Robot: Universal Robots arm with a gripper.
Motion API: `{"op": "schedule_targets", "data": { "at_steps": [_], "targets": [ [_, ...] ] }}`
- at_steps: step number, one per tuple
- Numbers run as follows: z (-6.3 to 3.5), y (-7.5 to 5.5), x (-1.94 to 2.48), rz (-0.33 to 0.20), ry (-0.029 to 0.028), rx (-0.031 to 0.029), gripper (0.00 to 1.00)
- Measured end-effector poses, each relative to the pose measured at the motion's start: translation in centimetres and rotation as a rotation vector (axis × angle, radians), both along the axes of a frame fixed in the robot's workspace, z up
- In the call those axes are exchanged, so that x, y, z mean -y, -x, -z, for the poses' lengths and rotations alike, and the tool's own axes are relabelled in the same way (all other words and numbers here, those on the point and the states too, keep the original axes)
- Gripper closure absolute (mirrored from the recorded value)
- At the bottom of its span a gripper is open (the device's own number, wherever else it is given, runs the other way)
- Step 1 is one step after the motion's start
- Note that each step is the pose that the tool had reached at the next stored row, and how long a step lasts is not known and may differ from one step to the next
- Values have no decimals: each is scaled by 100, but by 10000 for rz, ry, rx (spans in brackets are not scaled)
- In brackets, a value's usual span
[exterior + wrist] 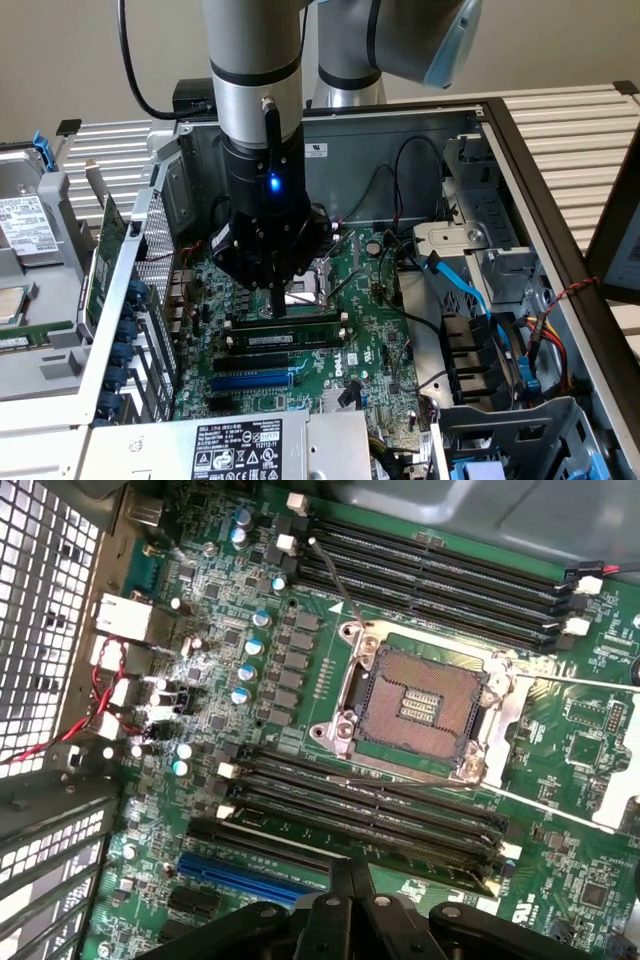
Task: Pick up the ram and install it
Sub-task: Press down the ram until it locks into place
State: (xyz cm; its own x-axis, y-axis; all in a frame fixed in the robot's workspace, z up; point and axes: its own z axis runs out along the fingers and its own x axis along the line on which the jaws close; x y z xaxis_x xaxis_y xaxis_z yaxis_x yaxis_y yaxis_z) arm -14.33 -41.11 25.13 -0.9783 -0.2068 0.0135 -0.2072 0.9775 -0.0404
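Jaws pressed together, nothing pinched between them; gripper (281,300) pointing straight down over the motherboard (365,300), closed tip touching or just above the top edge of the ram (290,341), contact itself not resolvable. Ram lying seated lengthwise in a black slot, small white label facing the exterior camera, near the middle of the board, just in front of the open processor socket (318,278) in the exterior view. Empty black slot (262,322) directly behind it, another black slot and a blue slot (252,381) in front. In the wrist view, closed black fingers (352,895) meeting just beside the ram (400,860), seen edge-on as a dark strip in the slot bank nearest the gripper; socket (425,702) with bare gold contact field beyond, second bank of black slots (440,575) farther past it. Blue status light lit on the wrist housing (273,182). Open computer case (520,160) around the board; perforated metal wall (150,260) at the exterior view's left, blue data cable (455,285) and drive bays at the exterior view's right, labelled power supply (240,445) nearest the camera. Loose hard drive (25,225) outside the case, far at the exterior view's left.
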Motion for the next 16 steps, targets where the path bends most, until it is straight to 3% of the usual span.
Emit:
{"op": "schedule_targets", "data": {
  "at_steps": [11, 16],
  "targets": [
    [0, 0, 0, 1437, -3, 18, 90],
    [0, 0, 0, 1534, -3, 18, 90]
  ]
}}
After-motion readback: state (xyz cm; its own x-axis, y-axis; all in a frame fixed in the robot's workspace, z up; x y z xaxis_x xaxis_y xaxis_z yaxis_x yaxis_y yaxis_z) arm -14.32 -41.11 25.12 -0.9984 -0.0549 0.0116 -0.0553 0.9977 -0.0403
